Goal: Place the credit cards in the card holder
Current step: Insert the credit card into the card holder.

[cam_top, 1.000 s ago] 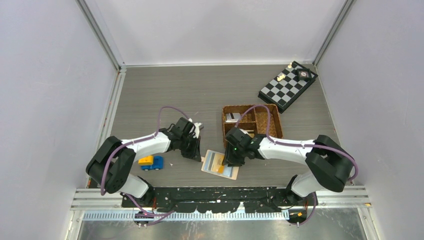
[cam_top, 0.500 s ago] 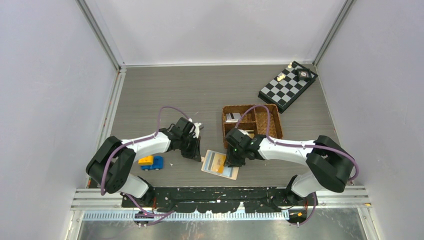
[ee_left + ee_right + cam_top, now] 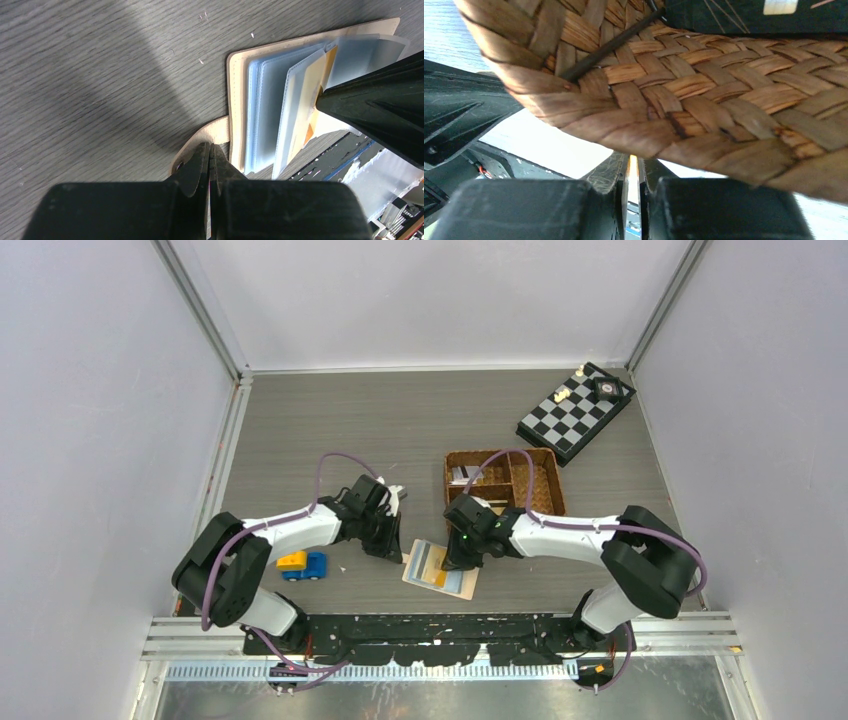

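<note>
The beige card holder [image 3: 440, 568] lies open near the table's front edge, its pale blue pockets [image 3: 265, 105] facing up. My left gripper [image 3: 393, 540] is shut on its snap tab [image 3: 200, 142], pinning it down. My right gripper [image 3: 456, 556] is shut on a yellow-tan credit card [image 3: 311, 95] and holds it edge-on [image 3: 632, 172]; the card's far end sits in a clear pocket of the holder. The right fingers [image 3: 380, 107] hang over the holder's right half. More cards [image 3: 462, 475] lie in the basket, one of them black [image 3: 749, 12].
A brown woven divided basket [image 3: 505, 485] stands just behind the right gripper, and its wall [image 3: 704, 100] fills the right wrist view. A chessboard [image 3: 575, 412] lies at the back right. A yellow and blue toy truck [image 3: 302, 564] sits left of the holder.
My right gripper has moved a little to the left, further over the open holder, while the yellow-tan card has stayed in place. The left gripper has stayed on the snap tab.
</note>
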Controlling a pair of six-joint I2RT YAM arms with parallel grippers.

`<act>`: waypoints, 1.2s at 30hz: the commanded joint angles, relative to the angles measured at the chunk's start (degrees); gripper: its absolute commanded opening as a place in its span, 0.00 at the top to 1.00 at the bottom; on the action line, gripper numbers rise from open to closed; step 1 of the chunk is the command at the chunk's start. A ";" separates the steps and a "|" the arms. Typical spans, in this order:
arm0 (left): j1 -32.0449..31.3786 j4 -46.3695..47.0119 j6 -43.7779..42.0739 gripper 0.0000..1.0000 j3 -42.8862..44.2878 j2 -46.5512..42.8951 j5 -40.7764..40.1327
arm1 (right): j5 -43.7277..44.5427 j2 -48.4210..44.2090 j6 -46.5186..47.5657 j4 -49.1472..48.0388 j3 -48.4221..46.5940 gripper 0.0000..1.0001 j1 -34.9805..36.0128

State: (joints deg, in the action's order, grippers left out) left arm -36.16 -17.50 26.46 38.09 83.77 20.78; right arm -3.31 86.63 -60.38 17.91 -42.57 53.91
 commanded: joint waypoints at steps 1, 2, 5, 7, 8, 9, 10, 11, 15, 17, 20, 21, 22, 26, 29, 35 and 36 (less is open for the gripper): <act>-0.27 0.88 -1.23 1.00 -0.64 0.07 -0.92 | 0.02 0.66 -1.44 -3.64 -1.52 0.86 0.36; -0.24 0.86 -1.23 1.00 -0.56 0.06 -0.84 | -0.02 0.60 -1.55 -3.92 -1.43 0.86 0.41; -0.22 0.84 -1.23 1.00 -0.59 -0.09 -0.74 | -0.08 0.82 -1.98 -4.77 -1.14 0.86 0.44; -0.27 0.88 -1.23 1.00 -0.59 -0.08 -0.75 | -0.24 0.98 -2.30 -5.43 -0.79 0.86 0.47; -0.23 0.87 -1.28 1.00 -0.64 -0.07 -0.76 | -0.35 1.01 -2.39 -5.58 -0.77 0.86 0.57; -0.23 0.88 -1.24 1.00 -0.64 -0.09 -0.82 | -0.34 0.95 -2.45 -5.56 -0.84 0.86 0.62; -0.24 0.78 -1.23 1.00 -0.72 -0.22 -0.87 | 0.02 0.68 -2.45 -5.21 -0.92 0.84 0.71; -0.23 0.73 -1.19 1.00 -0.71 -0.29 -1.05 | 0.59 0.23 -2.44 -4.57 -0.94 0.81 0.82; -0.22 0.56 -0.97 1.00 -0.82 -0.63 -1.78 | 3.10 -3.00 -2.48 -1.77 -0.03 0.75 1.11; -0.22 0.61 -0.89 1.00 -0.90 -0.70 -1.79 | 5.27 -5.21 -2.96 -1.29 1.00 0.70 1.17; -0.23 0.54 -0.88 1.00 -0.81 -0.39 -1.79 | 6.46 -7.34 -3.62 -1.06 2.61 0.63 1.24; -0.22 0.53 -0.88 1.00 -0.76 -0.32 -1.78 | 6.84 -7.77 -3.87 -0.96 2.99 0.61 1.22; -0.27 0.53 -0.88 1.00 -0.75 -0.34 -1.71 | 7.23 -7.96 -4.07 -0.88 3.32 0.60 1.28; -0.30 0.54 -0.88 1.00 -0.82 -0.44 -1.54 | 7.09 -6.70 -4.11 -1.25 3.28 0.57 1.27; -0.22 0.54 -0.90 1.00 -0.89 -0.53 -1.38 | 6.44 -5.06 -4.06 -1.77 2.79 0.57 1.37; -0.25 0.56 -1.04 1.00 -0.85 -0.42 -1.19 | 5.43 -3.27 -4.40 -3.96 2.33 0.58 1.55; -0.23 0.57 -1.08 1.00 -0.82 -0.35 -1.11 | 5.35 -3.04 -4.46 -4.09 2.17 0.58 1.55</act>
State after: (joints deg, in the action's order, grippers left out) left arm -36.16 -17.50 26.48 38.06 83.77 20.78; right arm 1.26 82.56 -63.96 16.23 -39.24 55.00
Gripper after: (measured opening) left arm 0.007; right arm 0.427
